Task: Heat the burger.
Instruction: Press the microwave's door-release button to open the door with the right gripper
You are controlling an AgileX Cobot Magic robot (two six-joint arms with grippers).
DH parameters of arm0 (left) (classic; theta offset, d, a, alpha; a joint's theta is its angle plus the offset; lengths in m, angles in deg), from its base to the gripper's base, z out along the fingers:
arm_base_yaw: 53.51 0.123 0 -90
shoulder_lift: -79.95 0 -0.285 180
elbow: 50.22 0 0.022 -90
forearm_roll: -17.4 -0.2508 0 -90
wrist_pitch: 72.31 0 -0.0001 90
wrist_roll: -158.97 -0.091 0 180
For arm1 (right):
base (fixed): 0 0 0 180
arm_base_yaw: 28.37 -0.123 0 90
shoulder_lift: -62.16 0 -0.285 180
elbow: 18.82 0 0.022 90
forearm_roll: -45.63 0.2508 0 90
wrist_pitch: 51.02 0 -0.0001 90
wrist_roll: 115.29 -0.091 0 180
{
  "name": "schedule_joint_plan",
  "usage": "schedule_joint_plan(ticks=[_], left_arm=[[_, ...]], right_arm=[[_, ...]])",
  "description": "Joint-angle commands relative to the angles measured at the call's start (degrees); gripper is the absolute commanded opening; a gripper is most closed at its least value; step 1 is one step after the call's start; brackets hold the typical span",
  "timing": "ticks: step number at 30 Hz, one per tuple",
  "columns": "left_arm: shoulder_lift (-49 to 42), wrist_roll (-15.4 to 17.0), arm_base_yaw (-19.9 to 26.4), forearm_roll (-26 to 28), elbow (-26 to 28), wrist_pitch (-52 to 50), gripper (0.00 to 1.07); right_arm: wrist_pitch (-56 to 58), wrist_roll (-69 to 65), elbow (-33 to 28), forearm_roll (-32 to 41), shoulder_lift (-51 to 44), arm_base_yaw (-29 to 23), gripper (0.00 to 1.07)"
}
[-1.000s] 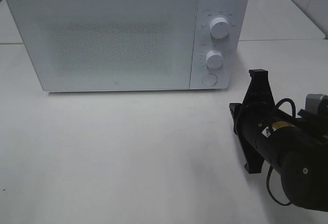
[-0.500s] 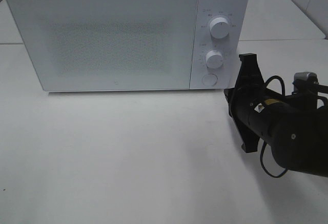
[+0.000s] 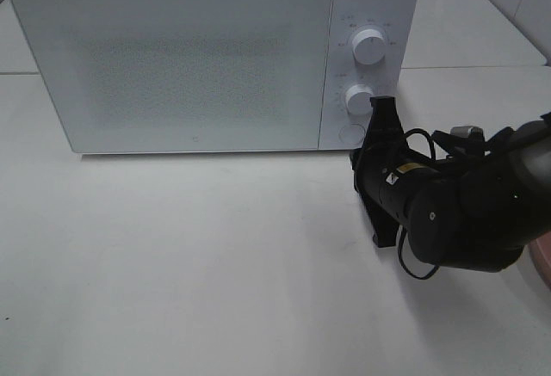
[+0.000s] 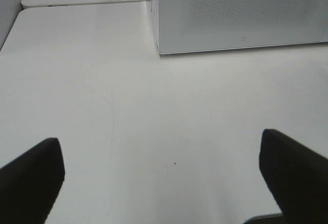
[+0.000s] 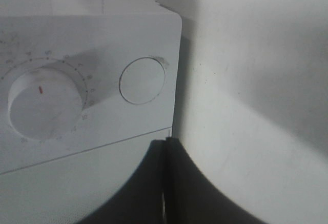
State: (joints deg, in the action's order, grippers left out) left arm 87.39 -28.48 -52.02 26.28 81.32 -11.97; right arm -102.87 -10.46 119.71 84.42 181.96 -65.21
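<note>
On a white table (image 3: 215,264), white microwave (image 3: 189,58) with door closed, two dials and a round button (image 5: 142,80) down its right-hand panel. Close in front of that panel, right gripper (image 5: 166,155), black fingers pressed flat together with nothing between them, tip pointed near the button; contact impossible to judge. Lower dial (image 5: 43,103) just beside the button. Left gripper (image 4: 163,175) above bare tabletop, fingers (image 4: 31,178) spread wide, holding nothing. Burger not visible in any view; whereabouts impossible to tell.
</note>
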Motion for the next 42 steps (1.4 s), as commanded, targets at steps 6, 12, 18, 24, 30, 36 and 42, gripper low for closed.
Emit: schedule_joint_plan(ticks=[6,12,18,24,30,36,42], left_arm=[[-1.4,0.1,0.1,0.1,-0.2,-0.8,0.98],[-1.4,0.1,0.1,0.1,-0.2,-0.8,0.98],[-1.4,0.1,0.1,0.1,-0.2,-0.8,0.98],[-1.4,0.1,0.1,0.1,-0.2,-0.8,0.98],[-1.4,0.1,0.1,0.1,-0.2,-0.8,0.98],[-1.4,0.1,0.1,0.1,-0.2,-0.8,0.98],[-1.4,0.1,0.1,0.1,-0.2,-0.8,0.98]], right_arm=[[0.1,-0.7,3.9,-3.8,1.9,3.5,0.00],[0.5,-0.7,5.8,-5.0,2.9,5.5,0.00],[1.3,-2.1,7.4,-5.8,4.9,6.2,0.00],[1.4,-3.2,9.6,-7.1,7.4,6.2,0.00],[1.2,-3.3,11.6,-6.8,9.6,6.4,0.00],[-0.1,-3.0,12.0,-7.0,9.9,7.5,0.00],[-0.1,-3.0,12.9,-7.7,9.9,8.1,0.00]])
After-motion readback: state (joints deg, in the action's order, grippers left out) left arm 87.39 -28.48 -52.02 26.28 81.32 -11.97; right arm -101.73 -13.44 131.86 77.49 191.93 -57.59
